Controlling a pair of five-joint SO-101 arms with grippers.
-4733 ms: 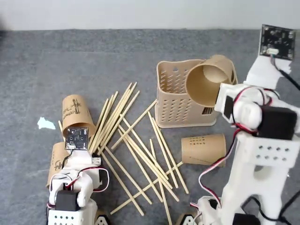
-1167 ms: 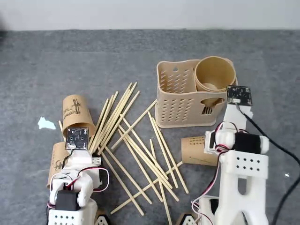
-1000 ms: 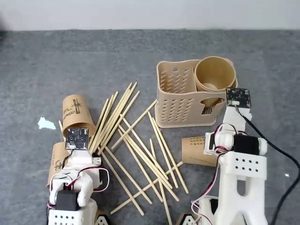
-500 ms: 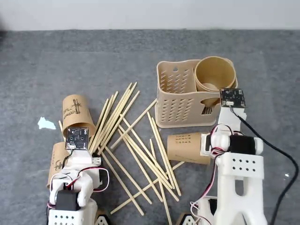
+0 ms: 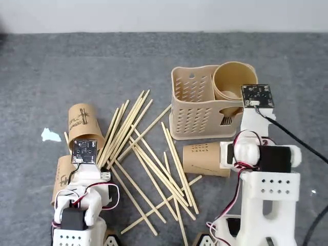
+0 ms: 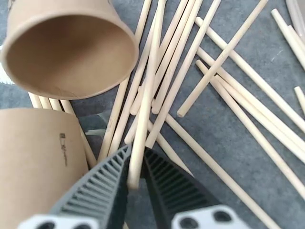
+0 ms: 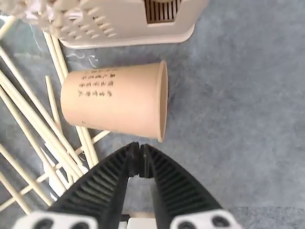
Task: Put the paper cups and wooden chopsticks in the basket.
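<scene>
Paper cup (image 7: 114, 100) lies sideways, rim apparently just clear of right tool (image 7: 139, 147).

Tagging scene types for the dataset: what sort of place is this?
Likely a robotics lab bench, not a kitchen: grey felt-like mat, plain pale wall behind, and chopsticks and paper cups strewn beside a basket as test props.

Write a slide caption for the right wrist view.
Right tool, shut, close to a paper cup lying on its side near the basket, chopsticks scattered alongside.
</scene>
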